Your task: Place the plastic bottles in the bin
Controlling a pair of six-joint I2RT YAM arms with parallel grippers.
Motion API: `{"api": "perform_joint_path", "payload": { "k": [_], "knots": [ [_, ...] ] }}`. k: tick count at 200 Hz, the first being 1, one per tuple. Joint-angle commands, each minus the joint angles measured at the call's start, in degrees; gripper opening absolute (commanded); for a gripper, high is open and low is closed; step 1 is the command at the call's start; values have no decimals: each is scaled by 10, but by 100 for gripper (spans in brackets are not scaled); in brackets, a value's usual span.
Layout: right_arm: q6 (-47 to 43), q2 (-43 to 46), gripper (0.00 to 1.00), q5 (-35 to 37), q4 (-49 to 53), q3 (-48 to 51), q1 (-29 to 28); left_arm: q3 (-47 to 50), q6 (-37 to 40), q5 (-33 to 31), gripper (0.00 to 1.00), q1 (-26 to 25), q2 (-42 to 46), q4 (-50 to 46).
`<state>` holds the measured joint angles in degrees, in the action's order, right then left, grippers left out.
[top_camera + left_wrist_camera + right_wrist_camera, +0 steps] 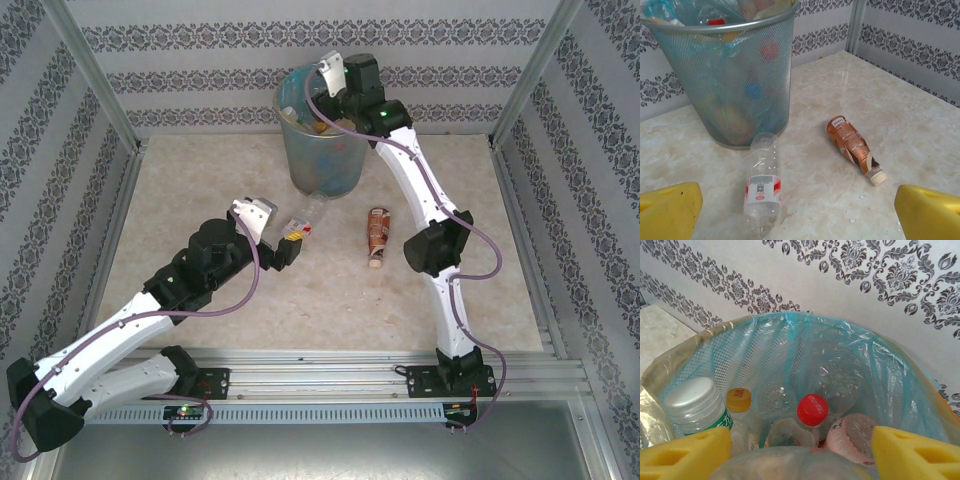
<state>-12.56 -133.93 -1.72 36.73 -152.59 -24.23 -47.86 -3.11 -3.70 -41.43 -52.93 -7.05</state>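
The bin [318, 150], grey mesh with a light blue bag, stands at the back of the table and holds several plastic bottles [812, 410]. My right gripper [330, 75] hangs open over its mouth. A blurred clear bottle [790, 462] lies just under its yellow fingers [685, 455], with a gap at the right pad. On the table lie a clear bottle with a red label [762, 182] and a brown-labelled bottle [852, 147]. My left gripper [800, 220] is open and high, with the clear bottle [305, 215] below and just ahead of it and towards its left finger.
The clear bottle's base almost touches the foot of the bin [730, 75]. The brown bottle [377, 235] lies to its right, close to the right arm's elbow [432, 245]. Patterned walls and metal posts [856, 25] close the table in.
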Motion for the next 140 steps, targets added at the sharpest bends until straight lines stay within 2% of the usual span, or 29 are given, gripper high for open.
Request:
{"api": "perform_joint_path", "payload": {
  "k": [1, 10, 37, 72, 140],
  "knots": [
    [-18, -12, 83, 37, 25, 11, -15, 7, -13, -11, 99, 6, 8, -19],
    [-34, -11, 83, 53, 22, 12, -19, 8, -11, -13, 99, 6, 8, -18],
    [-62, -16, 63, 85, 9, -10, -24, 4, -5, -15, 99, 6, 7, -19],
    [-112, -16, 52, 134, -23, -63, -42, -3, 2, -32, 99, 6, 19, -27],
    [-146, 4, 49, 133, -64, -82, -59, -2, 14, -73, 99, 7, 61, -29]
  ]
}}
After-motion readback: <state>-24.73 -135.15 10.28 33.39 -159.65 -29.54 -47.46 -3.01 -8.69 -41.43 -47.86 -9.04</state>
